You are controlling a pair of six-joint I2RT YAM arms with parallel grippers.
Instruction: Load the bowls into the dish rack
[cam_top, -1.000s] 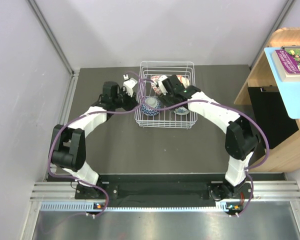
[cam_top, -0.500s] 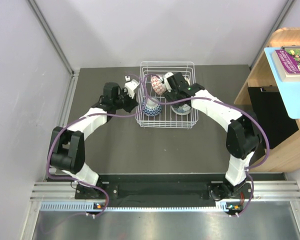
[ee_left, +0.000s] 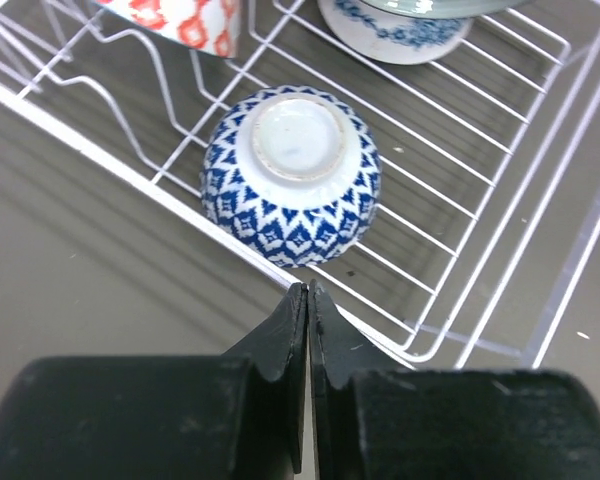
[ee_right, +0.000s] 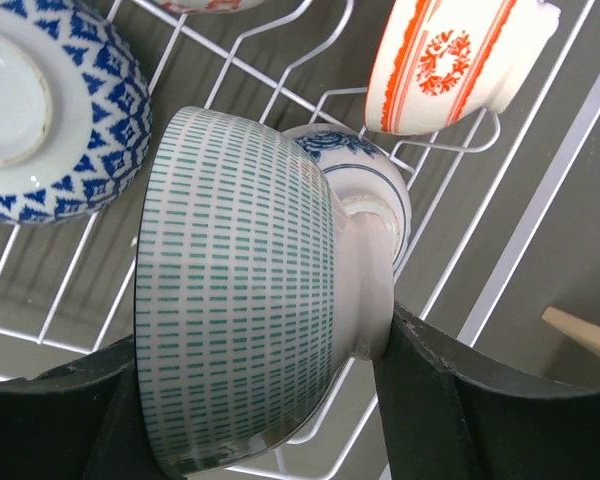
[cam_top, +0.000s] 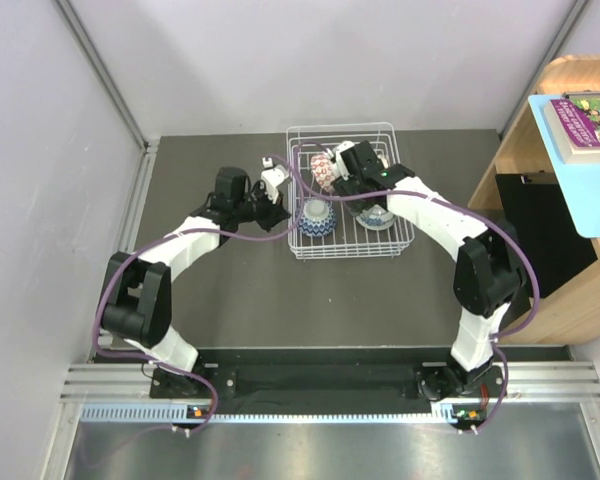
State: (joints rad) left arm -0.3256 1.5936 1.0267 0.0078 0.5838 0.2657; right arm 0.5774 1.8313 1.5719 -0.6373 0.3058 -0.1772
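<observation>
bowl with blue diamonds (ee_left: 290, 175): where does it lie? (reader)
inside the dish rack (cam_top: 355, 256), foot ring up, near the rack's left wall. (legend)
left gripper (ee_left: 308, 295)? (reader)
just outside that same wall, jaws pressed together, nothing between them. (legend)
right gripper (ee_right: 265, 340)? (reader)
over the rack, clamped across a green-dashed bowl (ee_right: 240, 290) turned on its side, just beside a blue-flowered bowl (ee_right: 365, 170). an orange-red bowl (ee_right: 450, 60) stands tilted on the rack's wires. (legend)

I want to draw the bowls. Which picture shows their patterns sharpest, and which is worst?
Left wrist view: the blue diamond bowl is sharp. Right wrist view: the green-dashed bowl is crisp, very close. Top view: worst, everything in the dish rack tiny.
</observation>
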